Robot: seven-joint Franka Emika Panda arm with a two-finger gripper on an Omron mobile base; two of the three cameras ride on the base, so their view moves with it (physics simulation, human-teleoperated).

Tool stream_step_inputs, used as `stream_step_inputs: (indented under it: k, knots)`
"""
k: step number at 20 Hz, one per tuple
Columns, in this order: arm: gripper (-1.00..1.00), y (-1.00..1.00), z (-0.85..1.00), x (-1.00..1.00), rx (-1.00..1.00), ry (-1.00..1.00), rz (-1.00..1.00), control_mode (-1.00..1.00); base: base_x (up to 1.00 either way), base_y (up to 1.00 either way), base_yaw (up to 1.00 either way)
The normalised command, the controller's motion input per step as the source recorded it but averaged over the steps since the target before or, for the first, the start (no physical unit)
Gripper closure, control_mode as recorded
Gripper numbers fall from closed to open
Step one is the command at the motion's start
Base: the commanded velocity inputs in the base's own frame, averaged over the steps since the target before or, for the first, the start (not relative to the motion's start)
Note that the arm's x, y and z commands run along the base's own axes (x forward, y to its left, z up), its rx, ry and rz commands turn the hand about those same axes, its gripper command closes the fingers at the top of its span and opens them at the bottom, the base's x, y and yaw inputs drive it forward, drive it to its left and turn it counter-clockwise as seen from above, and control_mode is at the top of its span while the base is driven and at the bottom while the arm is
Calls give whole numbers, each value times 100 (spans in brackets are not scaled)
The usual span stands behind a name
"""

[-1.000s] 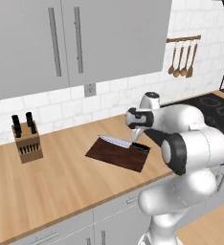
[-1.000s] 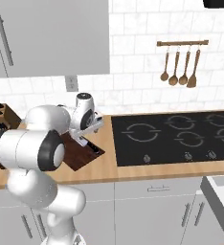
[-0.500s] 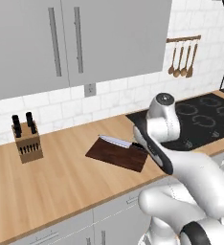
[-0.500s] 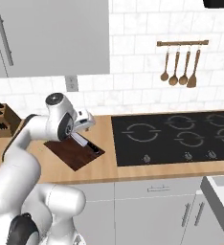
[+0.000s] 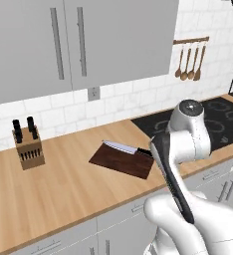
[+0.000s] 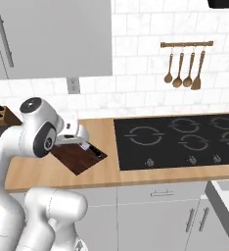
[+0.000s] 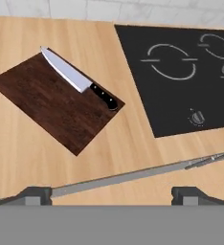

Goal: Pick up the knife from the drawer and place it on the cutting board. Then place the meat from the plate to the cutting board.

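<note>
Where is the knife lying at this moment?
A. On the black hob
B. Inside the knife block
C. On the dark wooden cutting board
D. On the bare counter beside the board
C. The knife rests along one edge of the cutting board, blade and handle both on the dark wood, with nothing gripping it.

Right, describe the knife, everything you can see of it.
The knife is a chef's knife with a broad, shiny silver blade tapering to a point and a black handle. It lies flat along one edge of the dark wood board, with nothing gripping it. The handle end reaches the board's corner nearest the hob; the tip points toward the opposite corner.
</note>
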Motion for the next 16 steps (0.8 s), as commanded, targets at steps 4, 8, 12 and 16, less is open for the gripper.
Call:
stream_step_inputs:
  k: [4,8,12,16]
  knots:
    - [-100,0,0,-96,11,0,2,-100,0,0,0]
    - [-100,-8,0,-74,7,0,12,-100,0,0,0]
    - [-100,0,-1,-28,0,0,4,-100,0,0,0]
    - [-100,0,0,0,0,0,0,-100,0,0,0]
